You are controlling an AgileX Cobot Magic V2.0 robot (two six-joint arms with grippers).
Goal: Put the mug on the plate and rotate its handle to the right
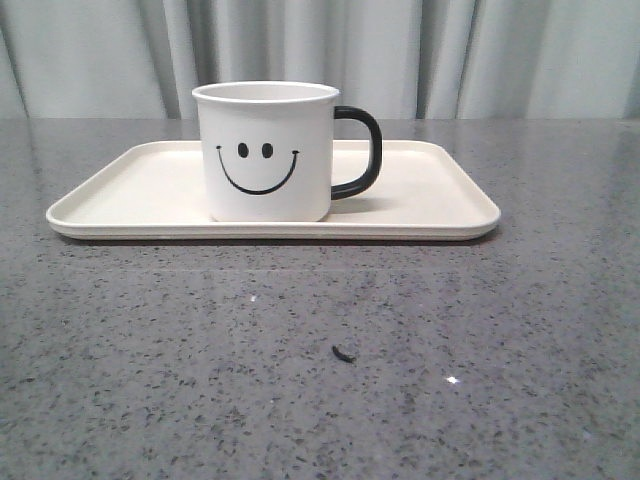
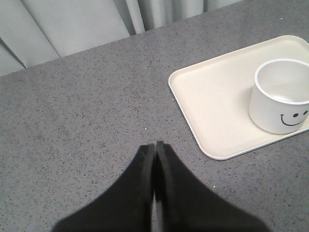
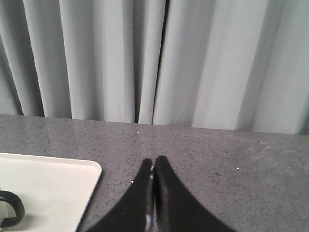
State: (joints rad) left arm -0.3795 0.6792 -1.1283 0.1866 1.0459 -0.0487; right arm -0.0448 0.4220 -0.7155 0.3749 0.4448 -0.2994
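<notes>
You have the mug (image 1: 265, 152) standing upright on the plate (image 1: 130, 190) at the centre of the front frame, smiley facing the camera, its handle (image 1: 362, 151) pointing toward the frame's right. Your left gripper (image 2: 155, 146) and right gripper (image 3: 153, 164) both have their fingers pressed together, holding nothing, over bare grey table (image 1: 320, 350).

A: How does the left gripper (image 2: 155, 145) stand?

B: Its two black fingers (image 2: 143, 166) are pressed together along their length, tips meeting, with nothing between them. It hangs above the surface, free of contact.

A: And the right gripper (image 3: 153, 164)?

B: The same: both dark fingers (image 3: 166, 186) closed against each other, tips touching, nothing gripped.

A: Do the arms show in the front view?

B: No, neither arm nor gripper appears there.
</notes>
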